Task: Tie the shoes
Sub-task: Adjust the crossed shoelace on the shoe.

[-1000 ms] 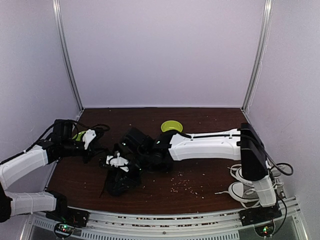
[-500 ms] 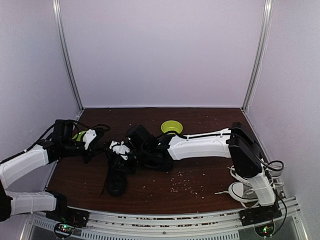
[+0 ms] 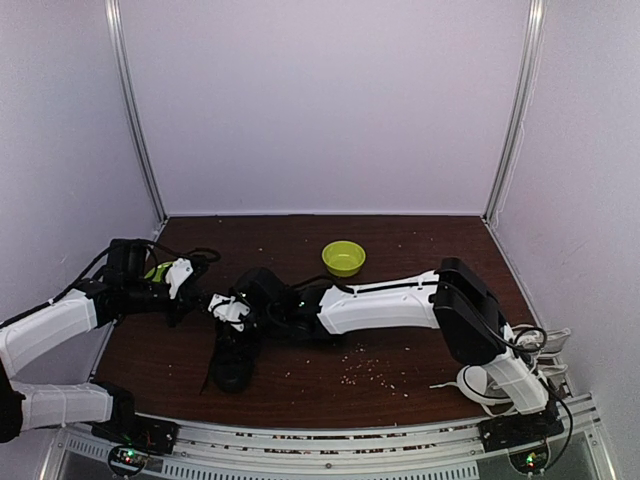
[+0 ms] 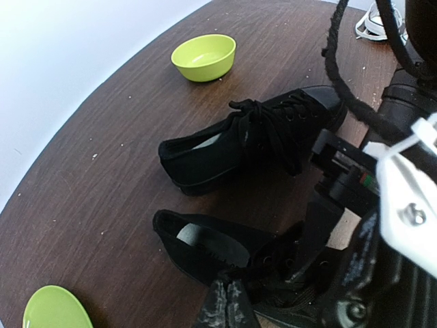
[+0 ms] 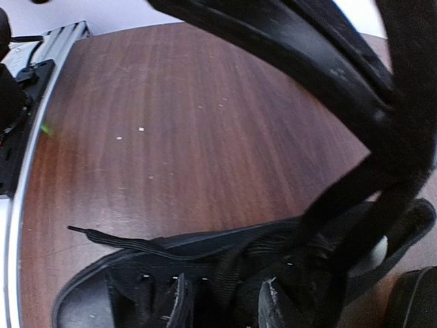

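Two black shoes lie on the brown table. The far shoe (image 4: pixel 252 137) lies apart, laces bunched on top. Between both grippers lies the near shoe (image 4: pixel 205 246) (image 3: pixel 232 362), toe toward the table's front. My left gripper (image 4: pixel 229 301) (image 3: pixel 200 300) is shut on a black lace at that shoe's opening. My right gripper (image 5: pixel 225 304) (image 3: pixel 235 318) hangs over the eyelets, its fingers apart on either side of a lace strand (image 5: pixel 235 273). A loose lace end (image 5: pixel 102 238) trails off the shoe's side. In the top view the right arm hides the far shoe.
A green bowl (image 3: pixel 343 257) (image 4: pixel 203 57) stands at the back middle and a green plate (image 4: pixel 54 311) under the left arm. White-laced sneakers (image 3: pixel 495 378) sit by the right arm's base. Crumbs (image 3: pixel 365 368) dot the table's front.
The right arm has swung further left, its gripper now over the near shoe's laces, and its jaws have narrowed. The shoe has stayed in place. The left arm has held still.
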